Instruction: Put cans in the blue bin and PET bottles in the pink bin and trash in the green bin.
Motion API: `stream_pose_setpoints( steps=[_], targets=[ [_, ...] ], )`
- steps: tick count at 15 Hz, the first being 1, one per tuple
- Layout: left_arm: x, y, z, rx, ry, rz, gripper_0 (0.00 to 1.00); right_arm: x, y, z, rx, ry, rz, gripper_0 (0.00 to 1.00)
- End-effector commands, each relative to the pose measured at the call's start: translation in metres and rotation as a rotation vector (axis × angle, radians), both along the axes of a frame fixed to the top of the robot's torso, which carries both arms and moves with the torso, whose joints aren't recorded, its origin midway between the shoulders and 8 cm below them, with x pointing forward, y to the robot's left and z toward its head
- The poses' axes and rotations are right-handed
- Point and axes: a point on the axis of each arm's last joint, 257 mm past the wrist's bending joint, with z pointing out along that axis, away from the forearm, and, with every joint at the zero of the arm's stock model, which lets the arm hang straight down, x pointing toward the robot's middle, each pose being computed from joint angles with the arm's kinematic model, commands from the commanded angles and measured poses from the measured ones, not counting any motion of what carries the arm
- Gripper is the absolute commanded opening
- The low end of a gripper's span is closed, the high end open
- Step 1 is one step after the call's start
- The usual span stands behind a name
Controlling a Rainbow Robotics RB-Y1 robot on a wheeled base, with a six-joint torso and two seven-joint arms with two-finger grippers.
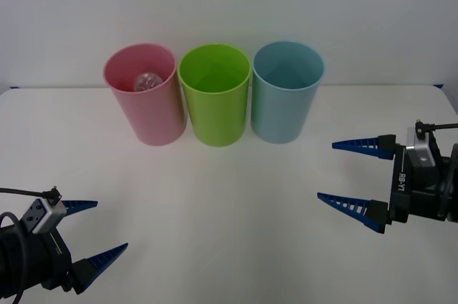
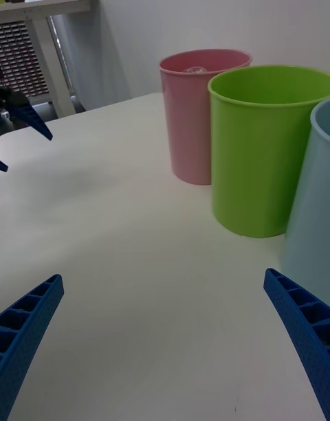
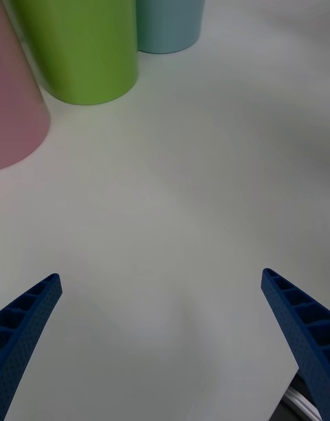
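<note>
Here, the left gripper point(image 1: 96, 225) and right gripper point(image 1: 342, 172) hover spread wide and empty before the tall round pink plastic bin point(image 1: 147, 96), lime-green plastic bin point(image 1: 215, 100) and light-blue plastic bin point(image 1: 285, 96) on the white table point(image 1: 229, 197).

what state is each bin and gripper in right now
pink bin: upright, something clear and rounded inside
green bin: upright, looks empty
blue bin: upright, looks empty
left gripper: fingers open, holding nothing, low at the table's near left
right gripper: fingers open, holding nothing, at the table's right
</note>
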Motion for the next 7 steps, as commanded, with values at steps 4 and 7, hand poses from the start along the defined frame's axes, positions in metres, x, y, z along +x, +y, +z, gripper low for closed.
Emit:
stream_pose_setpoints(
  steps=[4, 7],
  targets=[
    [0.0, 0.0, 0.0, 0.0, 0.0, 0.0, 1.0, -0.0017, -0.0062, 0.0025, 0.041, 0.013, -0.011, 1.0],
    [0.0, 0.0, 0.0, 0.0, 0.0, 0.0, 1.0, -0.0017, -0.0062, 0.0025, 0.041, 0.013, -0.011, 1.0]
  ],
)
